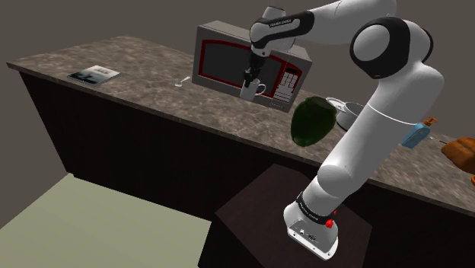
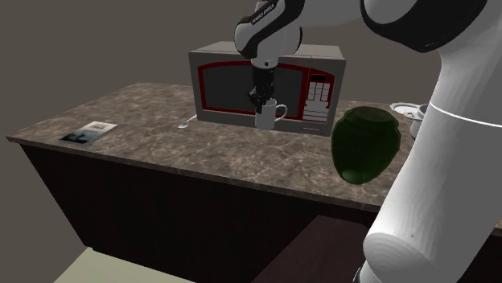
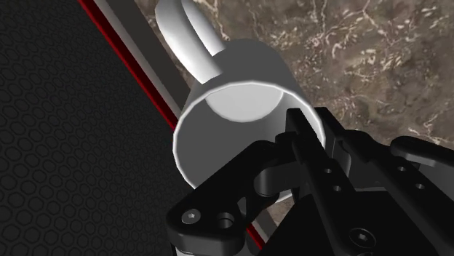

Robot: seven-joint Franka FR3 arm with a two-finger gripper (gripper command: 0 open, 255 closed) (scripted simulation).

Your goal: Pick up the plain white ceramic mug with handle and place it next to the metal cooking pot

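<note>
A plain white mug (image 1: 255, 90) (image 2: 269, 115) with a handle is in front of the microwave's door, upright. My black gripper (image 1: 250, 77) (image 2: 261, 96) comes down on it from above and is shut on its rim. In the wrist view the gripper (image 3: 291, 149) clasps the wall of the mug (image 3: 240, 109), one finger inside and one outside, on the side opposite the handle. I cannot tell whether the mug's base touches the counter. The metal pot (image 1: 349, 113) (image 2: 409, 114) stands further along the counter, partly hidden behind a dark green jar (image 1: 312, 122) (image 2: 366, 145).
A grey microwave (image 1: 221, 57) (image 2: 229, 84) with red trim stands right behind the mug. A spoon (image 1: 183, 81) (image 2: 187, 123) and a booklet (image 1: 93, 74) (image 2: 88, 133) lie on the marbled counter (image 1: 152, 95). A blue bottle (image 1: 417, 135) and a brown item (image 1: 460, 148) are at the shoulder view's right.
</note>
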